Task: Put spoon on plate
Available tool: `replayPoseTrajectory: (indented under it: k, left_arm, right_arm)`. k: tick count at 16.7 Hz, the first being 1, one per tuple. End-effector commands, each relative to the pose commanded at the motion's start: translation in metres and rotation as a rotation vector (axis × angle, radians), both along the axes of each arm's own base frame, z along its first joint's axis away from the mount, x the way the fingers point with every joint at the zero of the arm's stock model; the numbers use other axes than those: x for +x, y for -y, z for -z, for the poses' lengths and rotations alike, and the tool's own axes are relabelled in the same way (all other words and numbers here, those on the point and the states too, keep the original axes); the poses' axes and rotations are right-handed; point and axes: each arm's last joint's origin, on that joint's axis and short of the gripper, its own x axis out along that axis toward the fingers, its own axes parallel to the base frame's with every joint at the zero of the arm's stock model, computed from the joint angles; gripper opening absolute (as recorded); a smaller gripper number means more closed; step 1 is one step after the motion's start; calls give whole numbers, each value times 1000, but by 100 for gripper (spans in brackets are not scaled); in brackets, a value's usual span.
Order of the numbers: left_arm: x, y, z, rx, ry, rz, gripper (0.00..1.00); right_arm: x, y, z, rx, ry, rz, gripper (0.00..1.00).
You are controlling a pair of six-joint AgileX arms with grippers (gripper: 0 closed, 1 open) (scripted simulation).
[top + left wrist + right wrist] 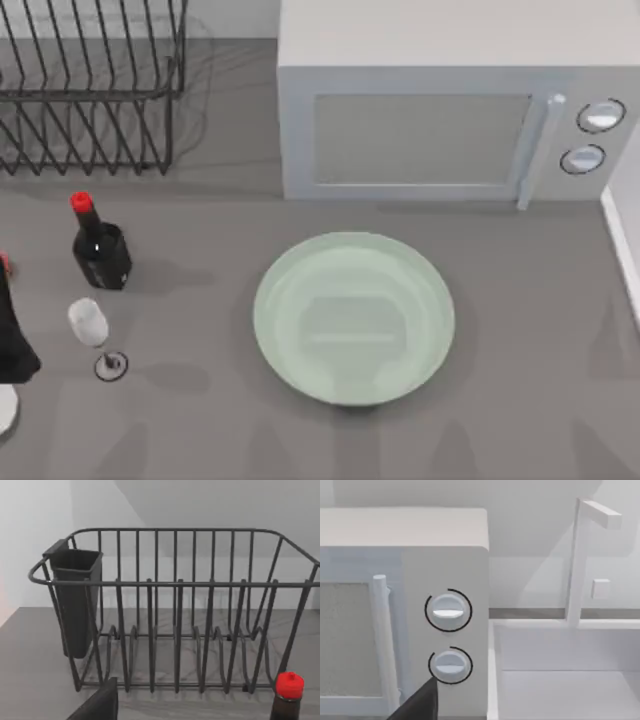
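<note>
Spoon (6, 410) lies at the far left edge of the worktop (540, 400) in the top view. What I see of it is a white rounded part at the near end and a small red spot farther back, which I take for its bowl and its ornament. If so, its long axis runs from near to far, along the left edge, and the middle of the handle is hidden under a dark part of the left arm (15, 340). The plate (353, 318) sits in the middle of the worktop, well apart from the spoon and to its right, with nothing on it. Between them stand a dark bottle (100, 250) with a red cap and a clear glass (92, 325), both near the spoon. The left arm is clearly the nearer one, it is right above the spoon, so I judge that the pick belongs to it. Its claw (97, 706) shows as a dark edge in the left wrist view, which looks toward the wire rack (175, 585); whether it is apart or together I cannot tell. The right claw (417, 704) faces the microwave (445, 610), parked, and its state I also cannot tell. The carry toward the plate must probably pass over or around the glass, which looks easy to tip.
</note>
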Motion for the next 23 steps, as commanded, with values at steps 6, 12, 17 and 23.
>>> replayPoseTrajectory:
  k: [6, 12, 17, 23]
  left_arm:
    - [2, -1, -13, -7, -103, -13, 100]
    - [36, -6, -62, -34, -509, -42, 100]
    - [109, -17, -68, -82, -1008, -83, 100]
    - [186, -36, -48, -145, -1400, -135, 100]
  right_arm:
    - [0, 0, 0, 0, 0, 0, 100]
    - [0, 0, 0, 0, 0, 0, 100]
    - [0, 0, 0, 0, 0, 0, 100]
    - [0, 0, 0, 0, 0, 0, 100]
